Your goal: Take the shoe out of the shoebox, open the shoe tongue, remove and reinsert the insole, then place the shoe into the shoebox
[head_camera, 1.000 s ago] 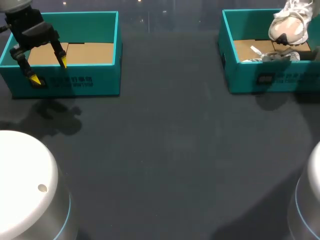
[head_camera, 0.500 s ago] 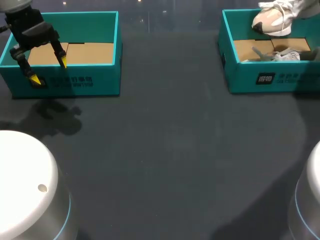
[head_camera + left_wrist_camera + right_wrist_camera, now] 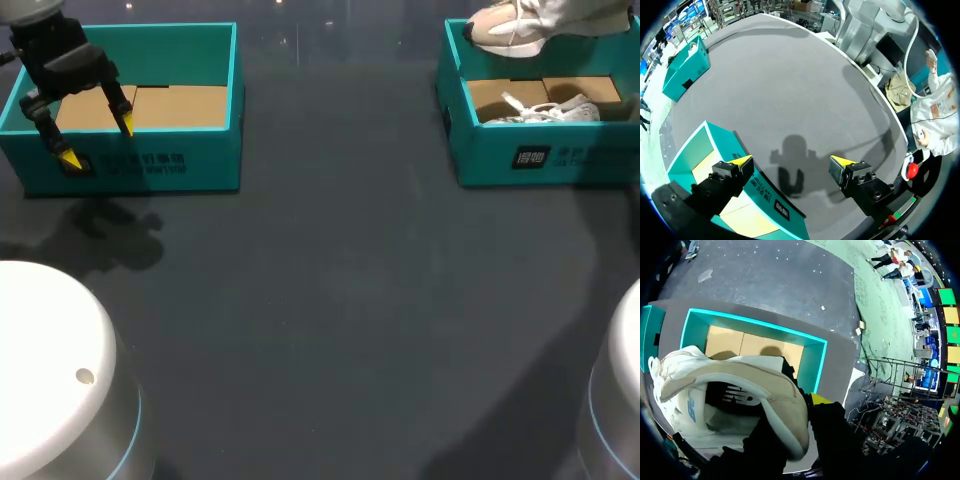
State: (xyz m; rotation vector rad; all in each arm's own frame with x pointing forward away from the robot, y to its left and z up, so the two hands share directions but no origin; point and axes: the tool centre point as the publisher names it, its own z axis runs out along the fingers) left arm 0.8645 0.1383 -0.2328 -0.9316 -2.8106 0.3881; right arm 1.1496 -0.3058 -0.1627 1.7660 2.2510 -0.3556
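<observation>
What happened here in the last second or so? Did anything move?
The pale shoe, held in the air, swung left over the right shoebox towards its far left corner and levelled out. The second shoe remains inside that box. The left gripper stayed open over the left shoebox.

table (image 3: 330,300): dark grey, matt, fine-grained like a mat
10 o'clock shoebox (image 3: 140,170): teal cardboard, smooth, faint sheen; floor plain brown cardboard, matt
2 o'clock shoebox (image 3: 500,165): same teal cardboard, brown matt floor
shoe (image 3: 765,385): beige suede-like band, white cloth upper, dark cloth lining
second shoe (image 3: 545,108): white cloth, white laces
left gripper (image 3: 97,142): black, matt, metal or plastic unclear; yellow tips smooth
robot base (image 3: 50,350), 7 o'clock: white shell, smooth, semi-gloss
</observation>
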